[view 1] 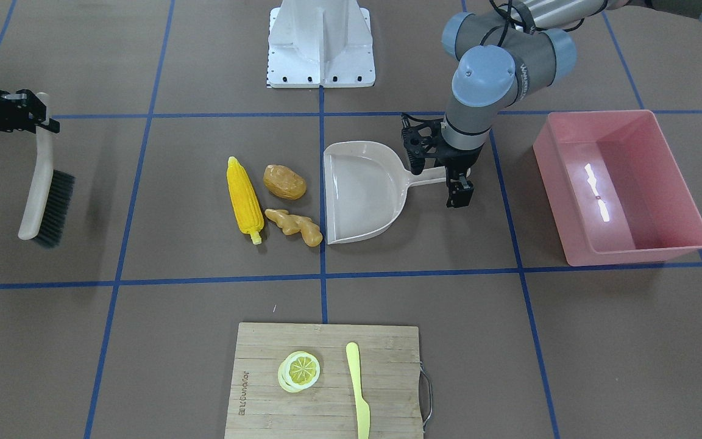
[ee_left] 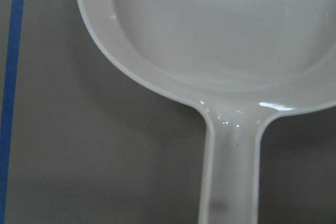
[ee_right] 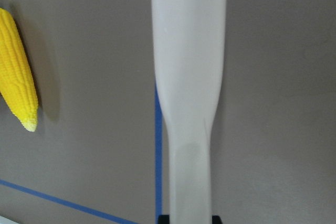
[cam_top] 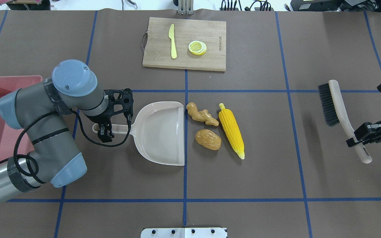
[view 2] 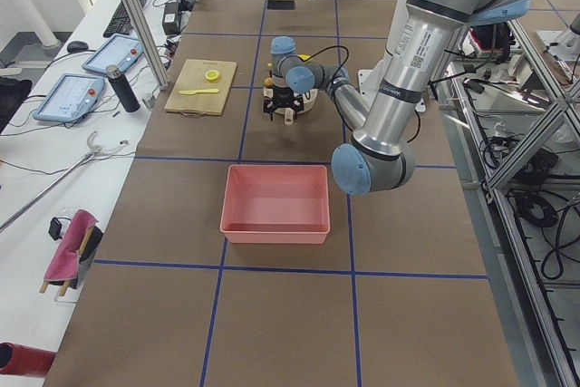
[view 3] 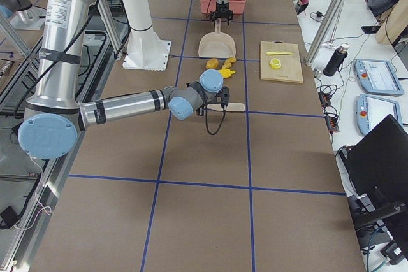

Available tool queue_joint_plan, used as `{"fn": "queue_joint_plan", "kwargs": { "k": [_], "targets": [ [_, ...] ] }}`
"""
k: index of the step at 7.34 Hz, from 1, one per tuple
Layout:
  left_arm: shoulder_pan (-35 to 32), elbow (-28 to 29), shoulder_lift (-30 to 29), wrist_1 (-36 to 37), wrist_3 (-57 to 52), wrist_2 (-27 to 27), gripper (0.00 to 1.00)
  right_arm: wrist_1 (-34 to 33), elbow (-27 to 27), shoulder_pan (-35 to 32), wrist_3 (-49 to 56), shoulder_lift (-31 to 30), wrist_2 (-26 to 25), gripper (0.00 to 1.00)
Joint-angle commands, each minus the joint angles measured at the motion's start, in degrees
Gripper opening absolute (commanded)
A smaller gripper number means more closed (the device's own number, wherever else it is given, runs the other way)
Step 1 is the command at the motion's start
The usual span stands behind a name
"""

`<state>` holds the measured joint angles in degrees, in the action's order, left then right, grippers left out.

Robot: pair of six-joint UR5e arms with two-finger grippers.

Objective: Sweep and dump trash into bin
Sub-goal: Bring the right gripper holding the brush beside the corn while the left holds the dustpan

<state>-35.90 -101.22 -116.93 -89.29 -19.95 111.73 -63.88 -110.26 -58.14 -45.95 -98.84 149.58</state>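
Gleaming translucent pink rectangular bin (view 1: 563,196).

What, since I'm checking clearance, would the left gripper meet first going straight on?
The dustpan handle: the left gripper points straight down at it, not yet on it, with the table underneath.

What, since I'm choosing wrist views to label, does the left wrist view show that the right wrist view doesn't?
Only the left wrist view shows the dustpan: its empty beige scoop narrowing into its handle at the bottom of the picture. Only the right wrist view shows the brush, seen as a pale handle running down the frame, and the tip end of the yellow corn cob at the left edge. Both show the brown table crossed by blue tape lines.
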Motion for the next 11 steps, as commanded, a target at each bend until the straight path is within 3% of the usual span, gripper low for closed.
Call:
{"fn": "queue_joint_plan", "kwargs": {
  "k": [1, 4, 7, 11],
  "targets": [
    [0.13, 0.24, -0.05, -0.09, -0.08, 0.33, 0.62, 0.08, 0.22, 7.57, -10.86, 8.53, -4.00, 0.00],
    [-0.31, -0.11, 0.13, -0.36, -4.22, 0.51, 0.00, 0.60, 0.22, 16.30, -16.63, 13.76, -11.31, 0.00],
    [-1.36, -0.73, 0.39, 0.25, -4.65, 0.60, 0.00, 8.32, 3.38, 16.84, -17.67, 13.06, -12.03, 0.00],
    [-1.46, -0.56, -1.97, 6.66, -5.35, 0.60, 0.00, 11.23, 4.09, 16.84, -19.88, 12.79, -11.85, 0.00]
  ]
}}
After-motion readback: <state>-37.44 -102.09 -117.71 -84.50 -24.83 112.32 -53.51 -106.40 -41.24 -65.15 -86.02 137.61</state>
